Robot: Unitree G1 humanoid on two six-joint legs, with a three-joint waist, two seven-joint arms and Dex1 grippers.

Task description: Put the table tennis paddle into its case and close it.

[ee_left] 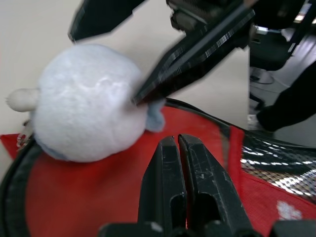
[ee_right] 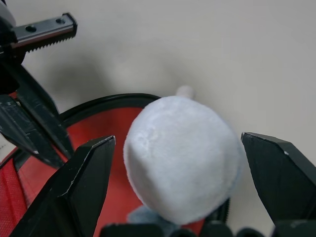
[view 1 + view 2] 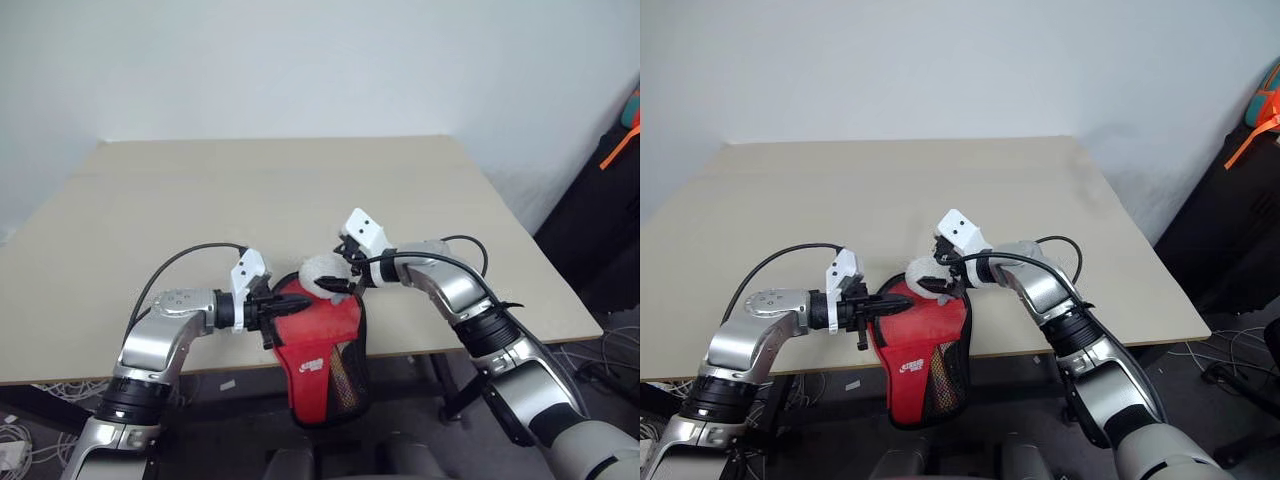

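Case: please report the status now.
Left gripper shut on case edge. Right gripper open around fluffy ball. Case hangs over table edge.

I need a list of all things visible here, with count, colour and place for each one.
case: 1, red with black edging and mesh, hanging over the table's near edge
fluffy ball: 1, grey-white, on the case's top end
table: 1, beige, in front of the robot
chair: 1, black, far right, beside the table
left gripper: 1, black, shut on the case's edge
right gripper: 1, black, open around the fluffy ball
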